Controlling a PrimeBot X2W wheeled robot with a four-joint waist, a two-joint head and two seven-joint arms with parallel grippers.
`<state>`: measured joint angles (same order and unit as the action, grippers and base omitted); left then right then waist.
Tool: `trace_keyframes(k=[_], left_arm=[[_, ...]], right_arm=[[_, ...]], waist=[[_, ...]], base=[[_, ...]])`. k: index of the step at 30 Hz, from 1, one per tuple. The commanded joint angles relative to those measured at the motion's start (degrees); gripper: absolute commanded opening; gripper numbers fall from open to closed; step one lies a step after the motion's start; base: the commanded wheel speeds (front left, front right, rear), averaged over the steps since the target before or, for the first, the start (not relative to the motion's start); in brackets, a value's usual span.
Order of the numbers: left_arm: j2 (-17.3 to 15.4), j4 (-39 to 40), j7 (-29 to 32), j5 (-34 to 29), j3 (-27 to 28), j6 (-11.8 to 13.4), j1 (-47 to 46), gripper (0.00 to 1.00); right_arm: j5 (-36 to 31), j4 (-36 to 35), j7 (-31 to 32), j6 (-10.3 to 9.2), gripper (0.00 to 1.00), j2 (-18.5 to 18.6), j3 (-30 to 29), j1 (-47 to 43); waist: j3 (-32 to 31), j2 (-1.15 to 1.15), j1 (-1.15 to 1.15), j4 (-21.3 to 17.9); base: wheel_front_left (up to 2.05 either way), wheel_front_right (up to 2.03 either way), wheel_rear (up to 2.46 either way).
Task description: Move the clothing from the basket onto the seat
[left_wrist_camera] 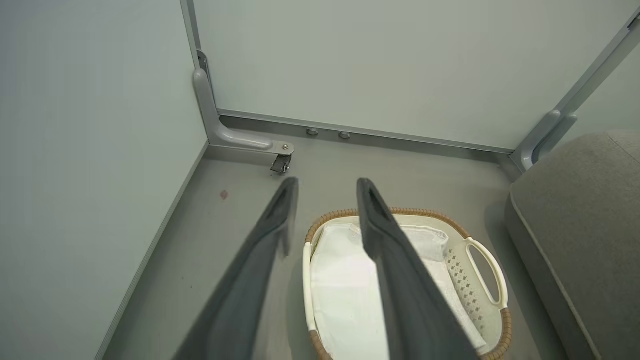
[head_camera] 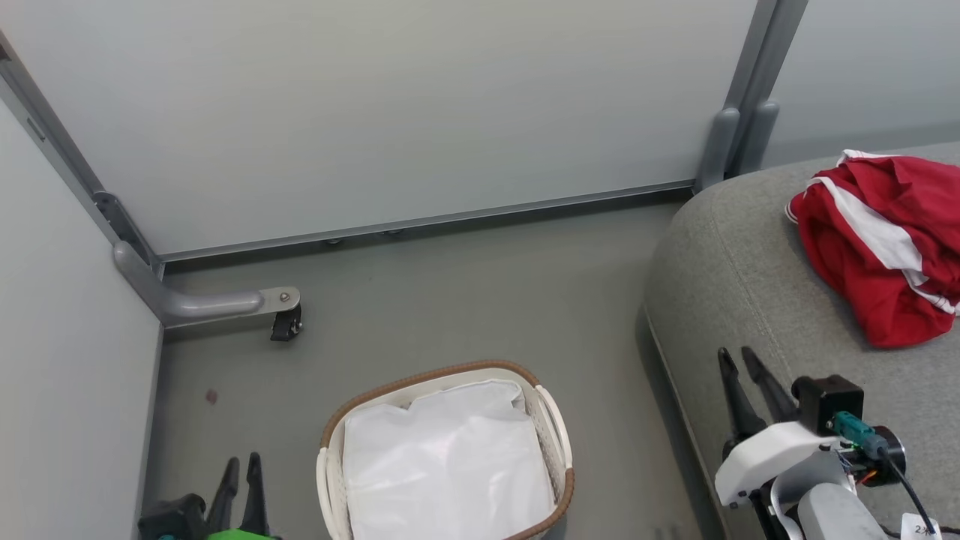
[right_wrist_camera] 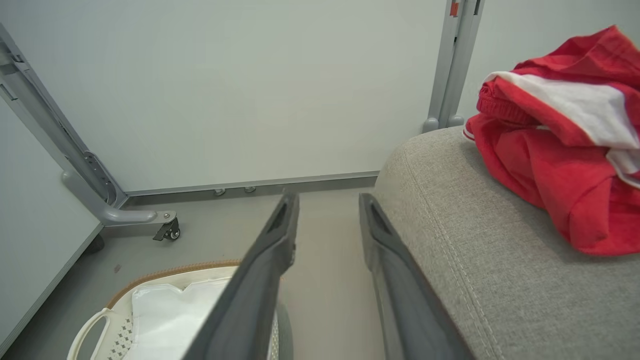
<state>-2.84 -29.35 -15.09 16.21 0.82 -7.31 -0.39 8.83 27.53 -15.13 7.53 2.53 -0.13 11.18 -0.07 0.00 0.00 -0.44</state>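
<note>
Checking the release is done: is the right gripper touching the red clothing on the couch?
Apart. In the head view, bare grey seat lies between the right gripper and the clothing; the right wrist view agrees.

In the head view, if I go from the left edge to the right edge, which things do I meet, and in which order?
left gripper → basket → right gripper → clothing, lying on the seat
</note>
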Motion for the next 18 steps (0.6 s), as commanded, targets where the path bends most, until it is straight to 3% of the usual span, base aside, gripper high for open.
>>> trace_keyframes(k=[1,18], left_arm=[[0.09,-0.45,0.01,0.04,-0.02,0.00,0.02,0.00],[0.18,1.97,4.48,15.19,1.18,-0.04,-1.25,0.00]], right_arm=[[0.04,0.49,0.03,0.00,0.00,-0.11,-0.01,-0.35],[16.51,-1.47,4.44,-0.01,0.00,-0.15,-1.37,-1.90]], waist=[[0.00,0.00,0.00,0.00],[0.02,0.00,0.00,0.05]], base=[[0.00,0.00,0.00],[0.00,0.00,0.00]])
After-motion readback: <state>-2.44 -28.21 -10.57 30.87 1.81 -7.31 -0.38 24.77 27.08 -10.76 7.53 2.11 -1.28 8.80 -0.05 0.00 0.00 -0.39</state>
